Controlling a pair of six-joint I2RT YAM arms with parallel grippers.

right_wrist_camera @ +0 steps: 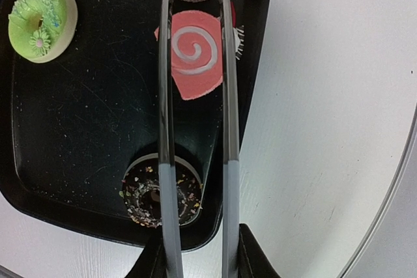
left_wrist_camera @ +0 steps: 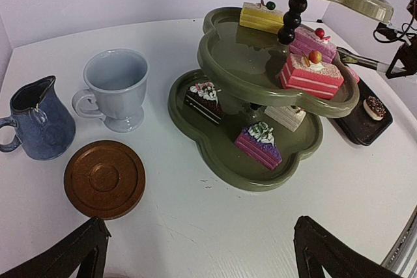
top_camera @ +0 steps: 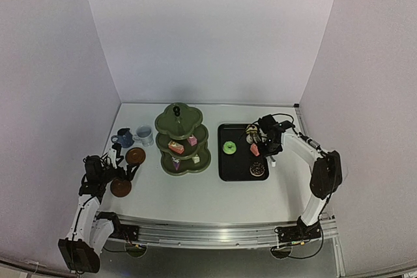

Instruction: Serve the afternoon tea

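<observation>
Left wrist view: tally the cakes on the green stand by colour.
Yellow cake: 1
Pink cakes: 2
Dark brown cake: 1
White cake: 1
Purple cake: 1
Total: 6

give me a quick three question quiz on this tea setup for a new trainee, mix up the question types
1. True or false: the white cup lies on its side.
2. What does the right gripper hold? A a spoon; B the metal tongs; C nothing.
3. Fill in: the left gripper has its jaws ___.
Key: 1 false, it stands upright. 2 B. 3 open.
</observation>
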